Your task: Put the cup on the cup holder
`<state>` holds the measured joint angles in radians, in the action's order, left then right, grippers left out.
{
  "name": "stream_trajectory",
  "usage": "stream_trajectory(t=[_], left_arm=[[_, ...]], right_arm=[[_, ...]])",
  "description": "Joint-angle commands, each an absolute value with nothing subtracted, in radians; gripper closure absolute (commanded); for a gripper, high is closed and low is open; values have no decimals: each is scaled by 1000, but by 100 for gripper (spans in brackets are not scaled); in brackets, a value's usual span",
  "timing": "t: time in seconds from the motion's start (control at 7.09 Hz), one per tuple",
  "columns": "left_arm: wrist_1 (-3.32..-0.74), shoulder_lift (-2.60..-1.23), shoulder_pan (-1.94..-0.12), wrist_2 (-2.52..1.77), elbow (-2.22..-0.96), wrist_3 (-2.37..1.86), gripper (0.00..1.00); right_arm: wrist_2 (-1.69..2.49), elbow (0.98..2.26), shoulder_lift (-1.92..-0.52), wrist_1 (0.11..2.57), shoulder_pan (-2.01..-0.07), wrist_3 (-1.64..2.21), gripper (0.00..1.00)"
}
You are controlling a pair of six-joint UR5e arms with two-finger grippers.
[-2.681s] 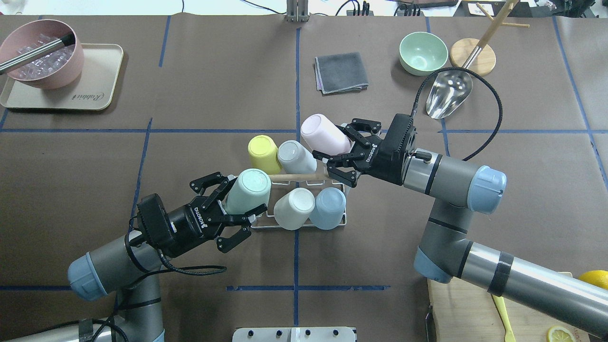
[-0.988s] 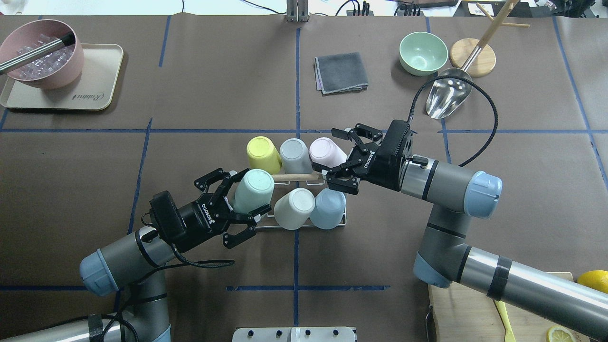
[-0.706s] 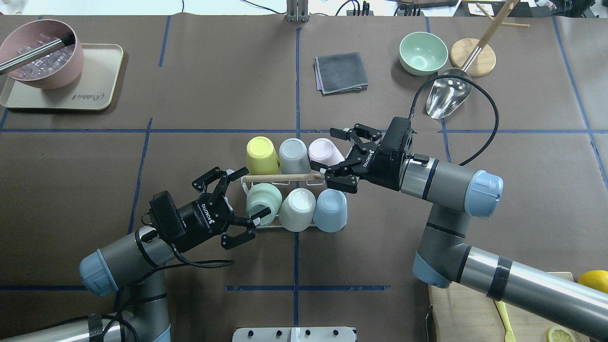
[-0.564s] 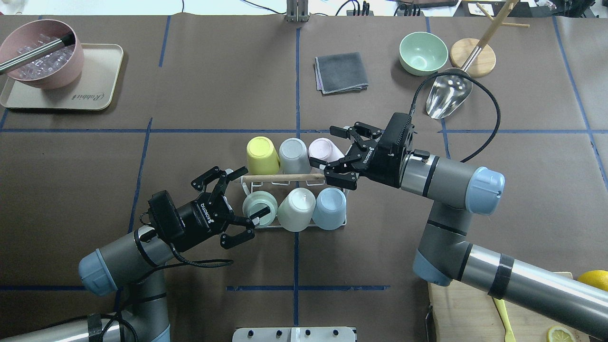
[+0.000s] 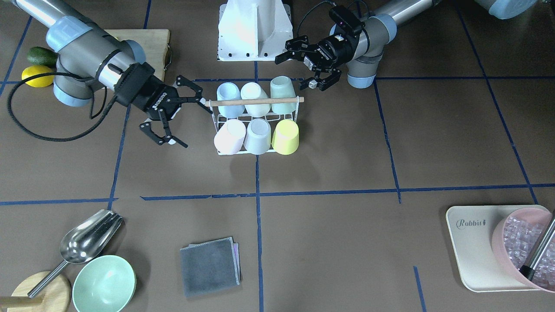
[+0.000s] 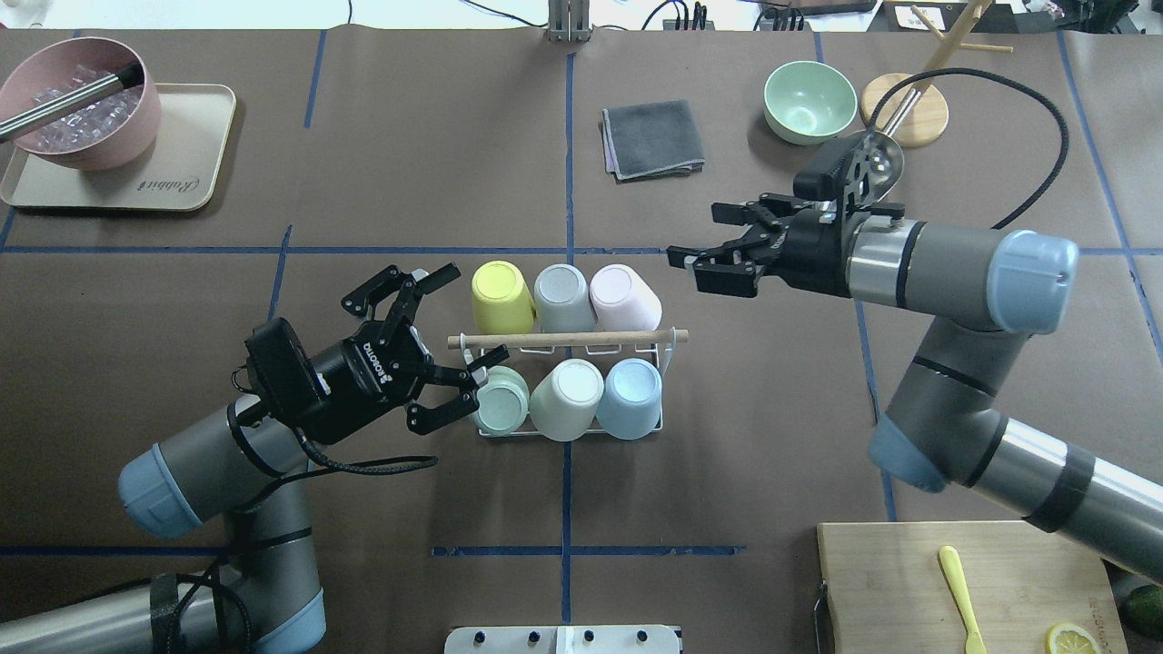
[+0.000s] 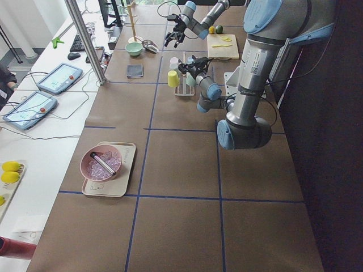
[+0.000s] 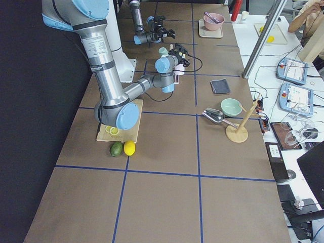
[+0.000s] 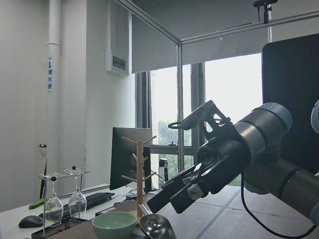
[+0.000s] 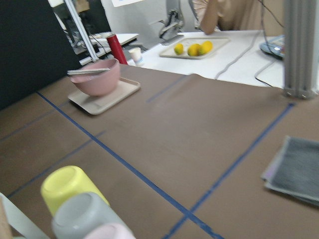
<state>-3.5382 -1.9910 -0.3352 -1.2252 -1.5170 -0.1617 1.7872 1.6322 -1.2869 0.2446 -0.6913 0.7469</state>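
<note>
Overhead exterior: both grippers empty, six cups racked

The left gripper (image 6: 462, 318) has its jaws spread wide and holds nothing. It sits just beside the green cup (image 6: 501, 404), which is upside down at the left end of the cup holder (image 6: 563, 339), in the row nearer the robot's edge. The right gripper (image 6: 695, 234) also has its jaws apart and empty, apart from the pink cup (image 6: 625, 297) in the far row. A yellow cup (image 6: 501, 295), grey cup (image 6: 563, 297), cream cup (image 6: 565, 398) and blue cup (image 6: 629, 395) take the other places. The holder stands about mid-tabletop.

Six cups (image 6: 502, 297), one cup holder (image 6: 563, 339), two bowls (image 6: 809, 102), one scoop (image 5: 89, 237), one cloth (image 6: 652, 138), one tray (image 6: 182, 173)
</note>
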Motion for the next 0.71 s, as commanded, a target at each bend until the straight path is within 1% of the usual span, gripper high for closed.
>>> stream_trajectory(t=[0.0, 0.28, 0.42, 0.56], left_arm=[[-3359, -1996, -383, -1226, -1606, -169, 0], [-3187, -2019, -440, -1235, -1646, -223, 0], [-3016, -2026, -506, -1290, -1710, -291, 0], [-2856, -2019, -562, -1364, -1789, -355, 0]], right_arm=[[1921, 1654, -1414, 415, -825, 755, 0], [2208, 1809, -1501, 823, -1051, 755, 0], [2308, 1871, -1619, 953, -1156, 753, 0], [2409, 1868, -1717, 978, -1272, 753, 0]])
